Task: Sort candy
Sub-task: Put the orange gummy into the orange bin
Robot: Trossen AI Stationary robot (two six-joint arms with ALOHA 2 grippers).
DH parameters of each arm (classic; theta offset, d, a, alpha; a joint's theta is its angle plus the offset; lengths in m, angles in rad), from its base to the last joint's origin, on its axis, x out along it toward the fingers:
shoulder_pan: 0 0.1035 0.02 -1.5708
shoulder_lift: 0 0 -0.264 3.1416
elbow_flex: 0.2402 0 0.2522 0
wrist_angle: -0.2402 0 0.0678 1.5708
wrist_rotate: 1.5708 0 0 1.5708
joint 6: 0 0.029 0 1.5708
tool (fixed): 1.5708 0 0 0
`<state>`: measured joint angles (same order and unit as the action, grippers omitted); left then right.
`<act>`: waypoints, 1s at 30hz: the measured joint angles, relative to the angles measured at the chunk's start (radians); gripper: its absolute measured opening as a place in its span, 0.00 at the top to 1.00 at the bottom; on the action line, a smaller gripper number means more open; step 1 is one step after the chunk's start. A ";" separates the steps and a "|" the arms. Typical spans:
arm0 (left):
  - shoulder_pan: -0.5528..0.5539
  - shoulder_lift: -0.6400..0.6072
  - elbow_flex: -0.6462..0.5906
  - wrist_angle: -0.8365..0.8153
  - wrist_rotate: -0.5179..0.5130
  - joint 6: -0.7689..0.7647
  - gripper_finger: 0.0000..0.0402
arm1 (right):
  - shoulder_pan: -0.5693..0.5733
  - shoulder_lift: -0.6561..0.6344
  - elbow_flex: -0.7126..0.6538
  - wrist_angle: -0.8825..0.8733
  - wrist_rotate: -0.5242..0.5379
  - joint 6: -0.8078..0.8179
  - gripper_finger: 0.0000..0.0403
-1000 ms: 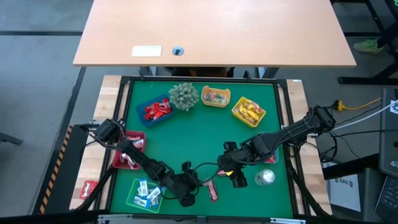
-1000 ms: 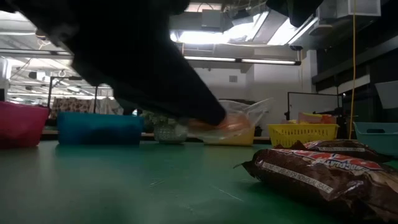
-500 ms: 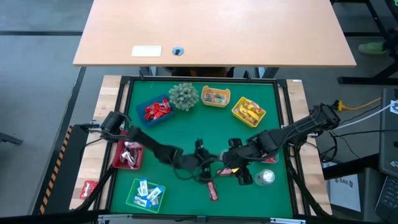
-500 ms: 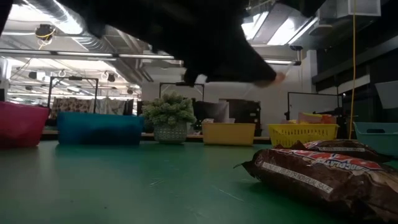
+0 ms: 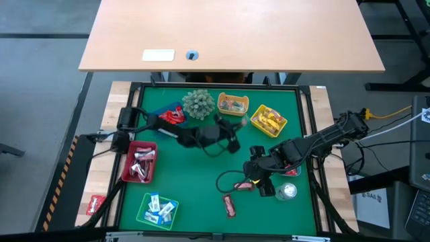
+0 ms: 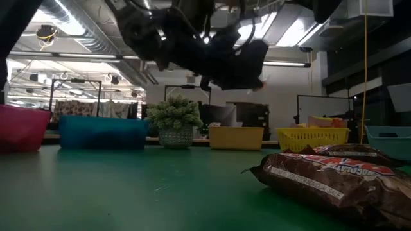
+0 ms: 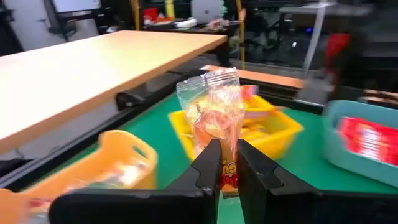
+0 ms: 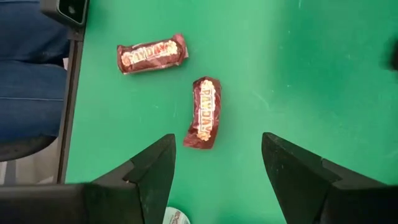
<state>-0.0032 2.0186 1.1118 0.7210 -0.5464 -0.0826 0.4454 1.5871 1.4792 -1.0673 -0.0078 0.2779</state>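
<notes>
My left gripper [image 5: 232,142] hangs above the middle of the green mat, shut on a clear-wrapped orange and yellow candy [image 7: 214,118]. In the low view the left gripper [image 6: 239,61] is well above the table. My right gripper [image 5: 259,180] is open over the mat's near right part. Its fingers stand wide over two brown candy bars [image 8: 203,112] [image 8: 152,55] that lie flat on the mat. One brown bar [image 6: 334,174] fills the low view's foreground. My left gripper pinches the clear packet between its two fingers at the packet's lower end [image 7: 227,175]. The rest of the packet sticks out past the fingertips [image 7: 208,163], crinkled top end farthest out. The packet is lifted clear of the table.
Along the far side stand a blue tray of red candy [image 5: 168,119], a spiky plant ball [image 5: 198,104], an orange tray [image 5: 233,105] and a yellow tray [image 5: 269,121]. A red tray [image 5: 139,165] and a green tray [image 5: 158,210] sit at the left. A round clear object [image 5: 287,191] lies near my right gripper.
My left gripper has swung from the table's near edge, beside the green tray, up and toward the far edge to the middle of the mat, carrying the clear packet, lifted high. My right gripper has stayed almost in place.
</notes>
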 joint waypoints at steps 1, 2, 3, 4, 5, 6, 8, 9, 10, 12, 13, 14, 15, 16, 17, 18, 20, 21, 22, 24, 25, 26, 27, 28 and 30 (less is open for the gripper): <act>0.023 0.000 0.000 -0.001 0.016 0.000 0.93 | -0.001 0.000 0.000 -0.006 0.000 0.000 0.41; 0.046 0.000 0.000 -0.001 0.037 0.000 0.93 | -0.001 0.000 0.000 -0.013 0.000 0.000 0.41; 0.068 0.000 0.000 -0.001 0.059 0.000 0.93 | 0.000 0.000 0.000 -0.018 0.000 0.000 0.41; 0.088 0.000 0.000 -0.001 0.078 0.000 0.93 | 0.000 0.000 0.000 -0.018 0.000 0.000 0.41; 0.110 0.000 0.000 -0.001 0.093 0.000 0.93 | 0.000 0.000 0.000 -0.017 0.000 0.000 0.41; 0.128 0.000 0.000 -0.002 0.099 -0.001 0.93 | 0.000 0.000 0.000 -0.017 0.000 -0.001 0.41; 0.162 0.000 0.000 -0.001 0.100 -0.001 0.93 | 0.000 0.000 0.000 -0.016 0.000 -0.012 0.41; 0.178 0.000 0.000 -0.002 0.100 -0.001 0.93 | 0.000 0.000 0.000 -0.016 0.000 -0.021 0.41; 0.191 0.000 0.000 -0.002 0.100 -0.001 0.93 | 0.000 0.000 0.000 -0.015 0.000 -0.025 0.41; 0.213 0.000 0.000 -0.007 0.099 -0.002 0.93 | 0.000 0.000 0.000 -0.014 0.000 -0.026 0.41; 0.221 0.000 0.000 -0.012 0.099 -0.002 0.93 | 0.000 0.000 0.000 -0.014 0.000 -0.026 0.41; 0.227 -0.001 0.000 -0.024 0.100 -0.002 0.93 | 0.000 0.000 0.000 -0.014 0.000 -0.026 0.41; 0.232 -0.001 0.000 -0.036 0.100 -0.002 0.93 | 0.000 0.000 0.000 -0.014 0.000 -0.026 0.41; 0.235 -0.001 0.000 -0.045 0.100 -0.003 0.93 | 0.000 0.000 0.000 -0.014 0.000 -0.026 0.41; 0.237 -0.001 0.000 -0.054 0.100 -0.003 0.93 | 0.000 0.000 0.000 -0.014 0.000 -0.026 0.41; 0.239 -0.001 0.000 -0.058 0.100 -0.004 0.93 | 0.000 0.000 0.000 -0.014 0.000 -0.026 0.41; 0.240 -0.001 0.000 -0.059 0.100 -0.011 0.93 | 0.000 0.000 0.000 -0.013 0.000 -0.026 0.41; 0.240 -0.001 0.000 -0.059 0.100 -0.012 0.93 | 0.000 0.000 0.000 -0.013 0.000 -0.026 0.41; 0.240 -0.001 0.000 -0.059 0.100 -0.012 0.93 | 0.000 0.000 0.000 -0.013 0.001 -0.026 0.41; 0.240 -0.001 0.000 -0.059 0.098 -0.012 0.91 | 0.000 0.000 0.000 -0.011 0.000 -0.026 0.41; 0.240 -0.001 0.000 -0.059 0.097 -0.013 0.89 | 0.000 0.000 0.000 -0.011 0.000 -0.026 0.41; 0.240 -0.001 0.000 -0.059 0.096 -0.014 0.87 | 0.000 0.000 0.000 -0.011 0.000 -0.026 0.41; 0.240 -0.001 0.000 -0.059 0.096 -0.015 0.85 | 0.000 0.000 0.000 -0.011 0.000 -0.026 0.41; 0.240 -0.001 0.000 -0.059 0.096 -0.015 0.83 | 0.000 0.000 -0.001 -0.011 0.000 -0.026 0.41; 0.240 -0.001 0.000 -0.059 0.096 -0.015 0.79 | 0.000 0.000 -0.001 -0.011 0.000 -0.026 0.41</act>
<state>0.2363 2.0178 1.1118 0.6624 -0.4507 -0.0975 0.4450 1.5871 1.4784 -1.0779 -0.0074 0.2523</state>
